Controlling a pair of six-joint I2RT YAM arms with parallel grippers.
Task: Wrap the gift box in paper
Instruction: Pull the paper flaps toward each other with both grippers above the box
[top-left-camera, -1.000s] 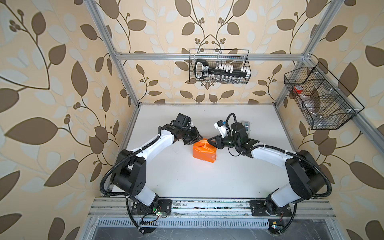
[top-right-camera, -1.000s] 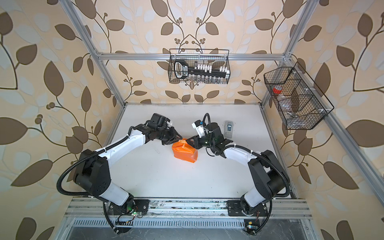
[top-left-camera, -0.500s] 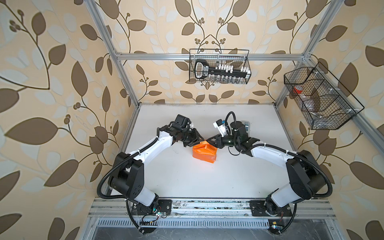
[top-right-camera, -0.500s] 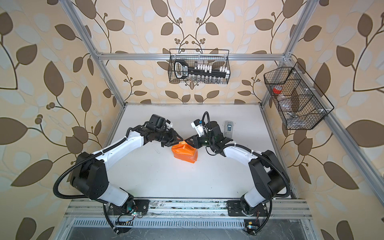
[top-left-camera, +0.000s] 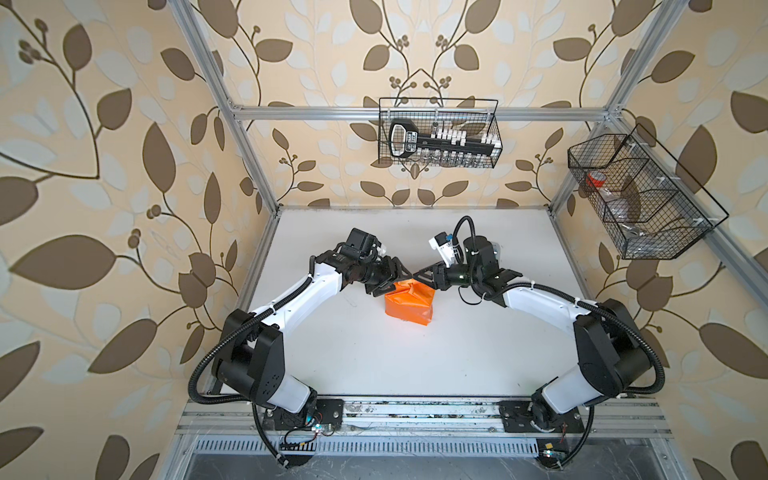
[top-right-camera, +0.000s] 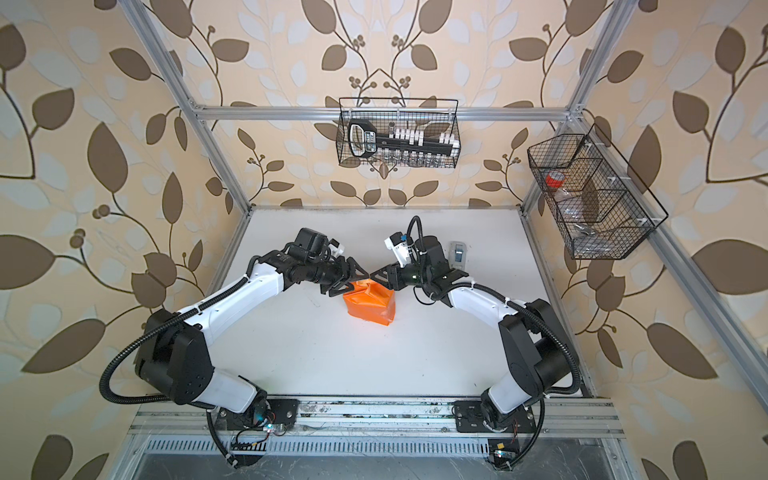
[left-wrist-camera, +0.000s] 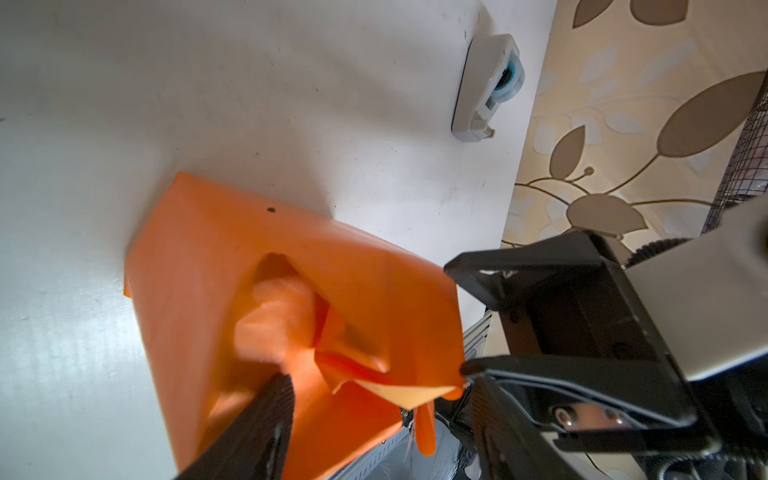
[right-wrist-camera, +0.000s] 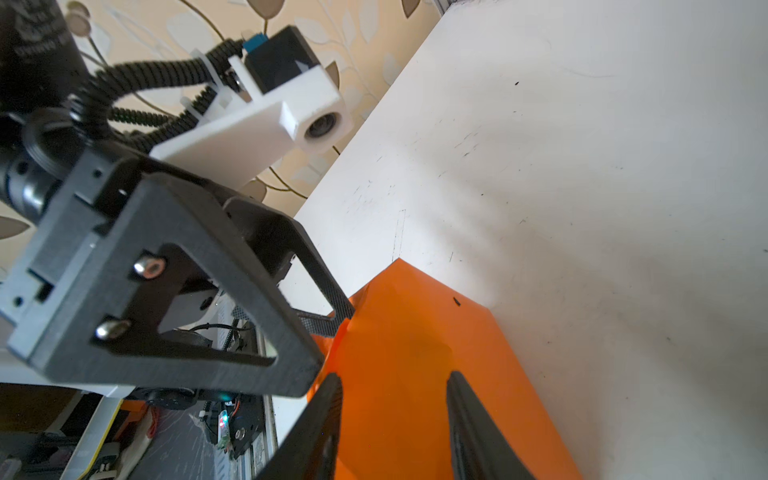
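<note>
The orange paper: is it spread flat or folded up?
Folded up. The paper forms a compact, creased bundle, and the left wrist view shows overlapping flaps at one end.

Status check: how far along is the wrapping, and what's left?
Done: the paper covers the gift box entirely; no black shows. In hand: nothing; left end effector and right end effector sit open at the parcel's far end. Left: that end's folds gape, crumpled, and want flattening, likely taping; the tape dispenser stands apart.
</note>
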